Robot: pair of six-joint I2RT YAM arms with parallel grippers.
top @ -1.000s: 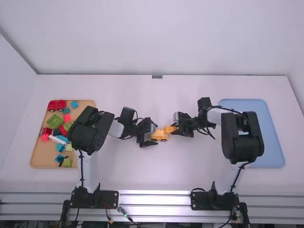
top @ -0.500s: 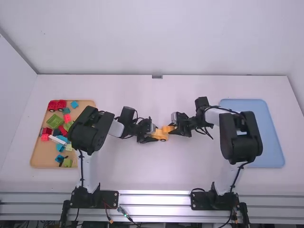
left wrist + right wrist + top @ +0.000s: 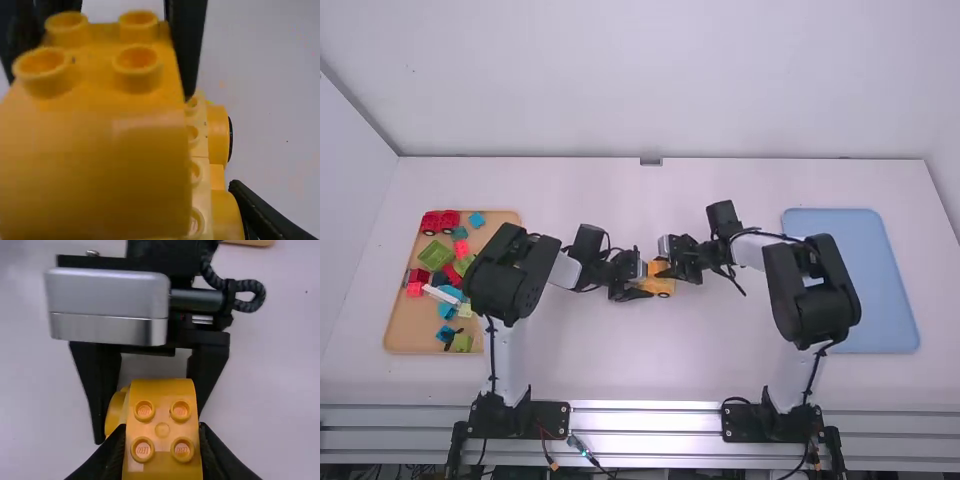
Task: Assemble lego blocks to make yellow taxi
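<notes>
While right gripper (image 3: 663,268) clasps block (image 3: 162,430), table edges (image 3: 570,161) distant

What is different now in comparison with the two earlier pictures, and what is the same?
The right gripper moved left, carrying the yellow block above the wheeled yellow base. The left gripper closed in on that base, covering one wheel in the high view. Nothing was let go. The left arm's base, the wooden tray with its blocks and the blue tray stayed put.
</notes>
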